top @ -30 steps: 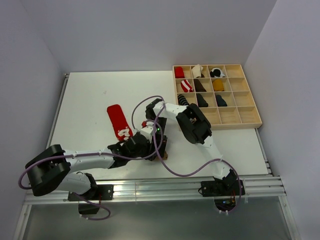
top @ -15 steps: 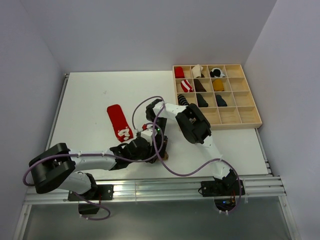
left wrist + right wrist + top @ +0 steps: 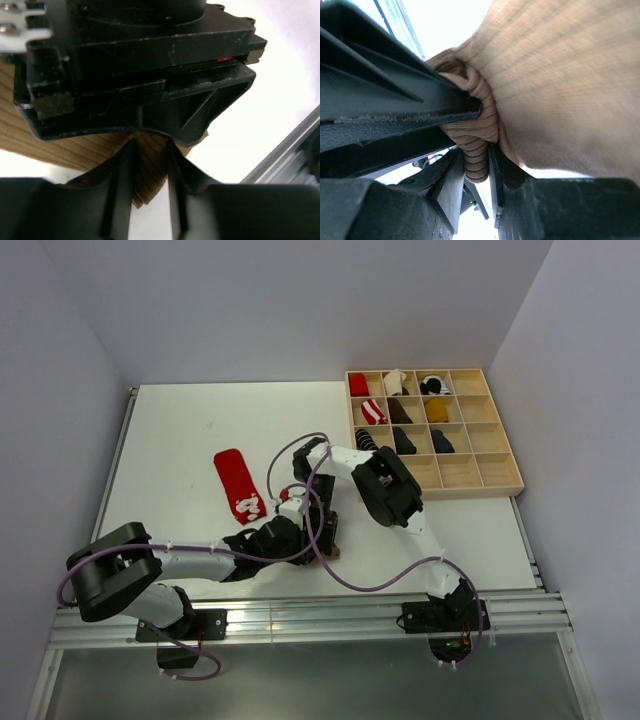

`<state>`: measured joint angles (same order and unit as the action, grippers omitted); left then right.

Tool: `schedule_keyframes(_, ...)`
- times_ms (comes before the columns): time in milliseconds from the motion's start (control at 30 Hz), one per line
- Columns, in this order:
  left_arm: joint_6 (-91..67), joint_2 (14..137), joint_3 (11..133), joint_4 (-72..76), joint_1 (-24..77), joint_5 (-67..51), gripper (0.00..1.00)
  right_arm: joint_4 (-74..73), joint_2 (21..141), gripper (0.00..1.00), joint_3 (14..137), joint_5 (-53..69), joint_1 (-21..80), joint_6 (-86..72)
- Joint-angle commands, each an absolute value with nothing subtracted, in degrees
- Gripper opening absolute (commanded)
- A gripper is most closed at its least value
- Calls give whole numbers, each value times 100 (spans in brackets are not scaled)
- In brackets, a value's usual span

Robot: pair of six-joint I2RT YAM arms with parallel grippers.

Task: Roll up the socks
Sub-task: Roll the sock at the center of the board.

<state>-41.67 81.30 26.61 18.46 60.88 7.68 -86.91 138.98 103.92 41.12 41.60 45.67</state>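
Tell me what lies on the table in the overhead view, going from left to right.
red sock → tan sock, mostly covered by the two grippers meeting over it → wooden compartment tray with rolled sock bundles in its far cells.

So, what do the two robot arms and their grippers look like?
The left arm and right arm share white tube links and bulky black joint housings. A purple cable loops along each. The left gripper and right gripper have black, grooved fingers.

Bright, even overhead light; wrist views blown white behind, tan sock [image 3: 560, 75] blurred.
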Motion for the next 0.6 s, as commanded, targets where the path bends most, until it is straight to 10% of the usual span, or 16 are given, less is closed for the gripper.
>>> schedule_keyframes(0,-4543,8499,2461,1135,6170,685,29,-7788,14036,34,10292,3366,4105,4615)
schedule_keyframes(233,-4913,8675,2303,1213,6170,773,0,-7182,13756,39,10204,3594,3938,3983)
schedule_keyframes(567,-5703,8815,1741,1897,6161,695,0,-5916,12369,45,9608,4315,3147,2910)
